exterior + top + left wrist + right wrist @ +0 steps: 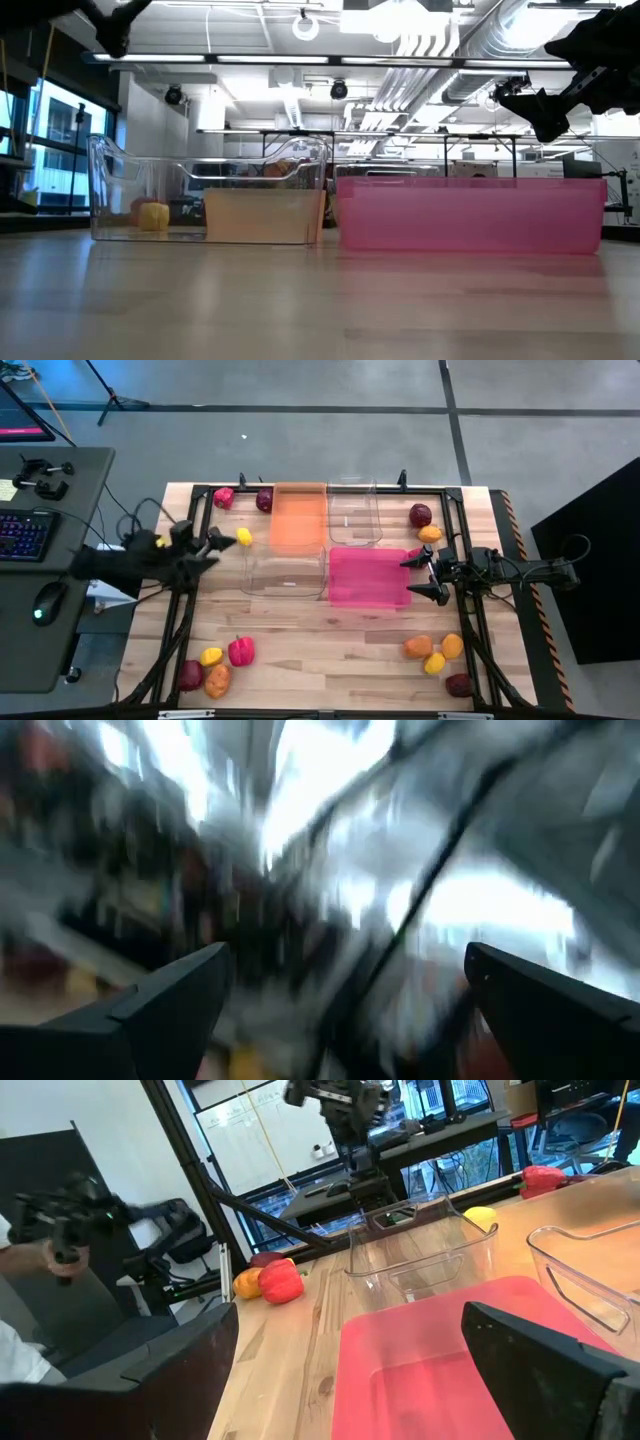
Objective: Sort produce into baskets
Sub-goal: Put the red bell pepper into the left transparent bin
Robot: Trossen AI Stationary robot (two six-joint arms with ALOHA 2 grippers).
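The wooden table (330, 645) is carrying four baskets at its centre: orange basket (298, 518), pink basket (368, 576), and two clear ones. Produce is lying in clusters at all four corners. Left gripper (212, 546) is hovering wide open beside a yellow lemon (243, 537); right gripper (420, 574) is spreading wide by the pink basket.
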